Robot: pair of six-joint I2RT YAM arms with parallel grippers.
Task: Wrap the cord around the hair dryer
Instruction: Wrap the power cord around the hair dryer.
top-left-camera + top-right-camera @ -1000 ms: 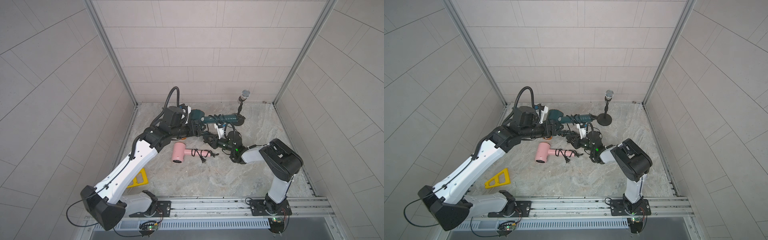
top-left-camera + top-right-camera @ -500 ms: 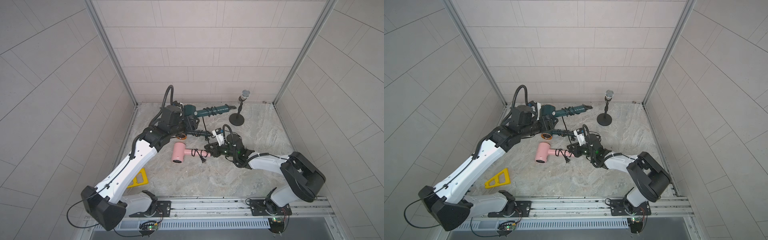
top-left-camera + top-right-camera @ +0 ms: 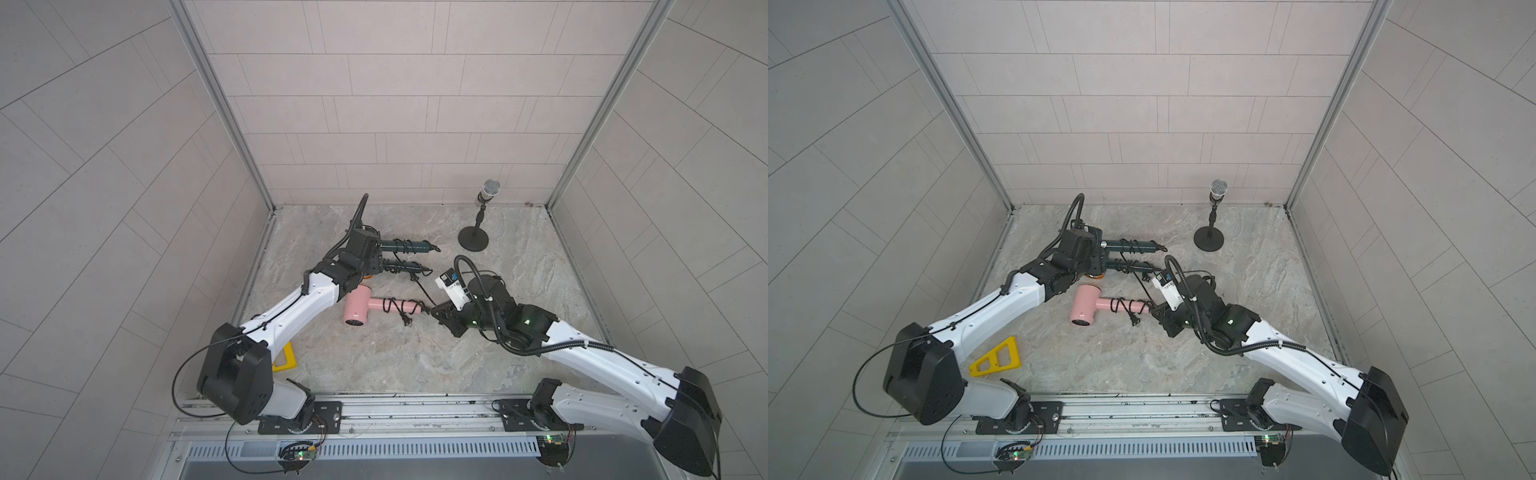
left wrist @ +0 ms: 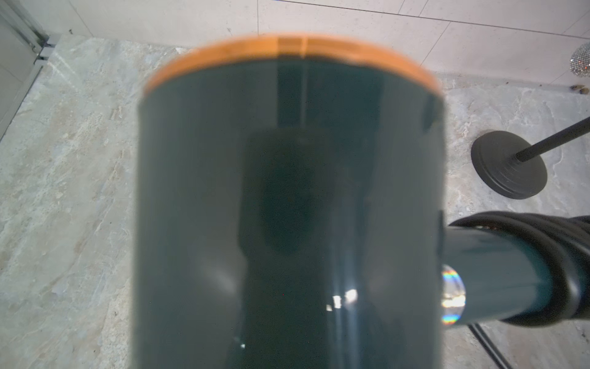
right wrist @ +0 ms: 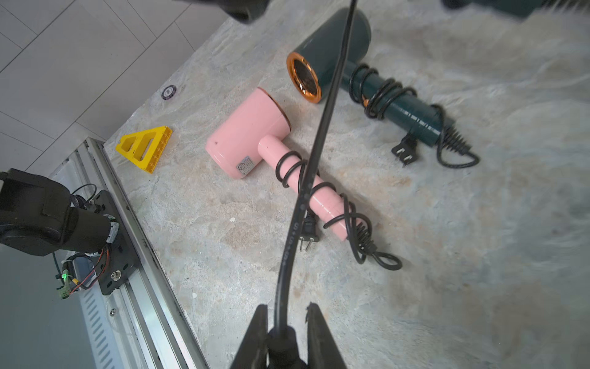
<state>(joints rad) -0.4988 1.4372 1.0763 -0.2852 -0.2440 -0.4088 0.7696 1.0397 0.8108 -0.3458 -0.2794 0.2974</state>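
Note:
My left gripper (image 3: 372, 252) is shut on the barrel of a dark green hair dryer (image 3: 409, 246). That barrel (image 4: 287, 191) fills the left wrist view and hides the fingers. The dryer is held above the floor with its handle pointing right. Black cord (image 4: 568, 252) is coiled round that handle. From the coils the cord (image 3: 424, 293) runs taut down to my right gripper (image 3: 436, 311). In the right wrist view the gripper (image 5: 285, 308) is shut on the thick end of the cord (image 5: 319, 134).
A second green dryer (image 3: 401, 266) and a pink dryer (image 3: 361, 309), both with wrapped cords, lie under and beside the taut cord. A microphone stand (image 3: 473, 241) is at the back right. A yellow triangle (image 3: 284, 359) lies front left.
My left arm has carried the green dryer leftward and lower. My right arm has unfolded, and its gripper has drawn the cord toward the front.

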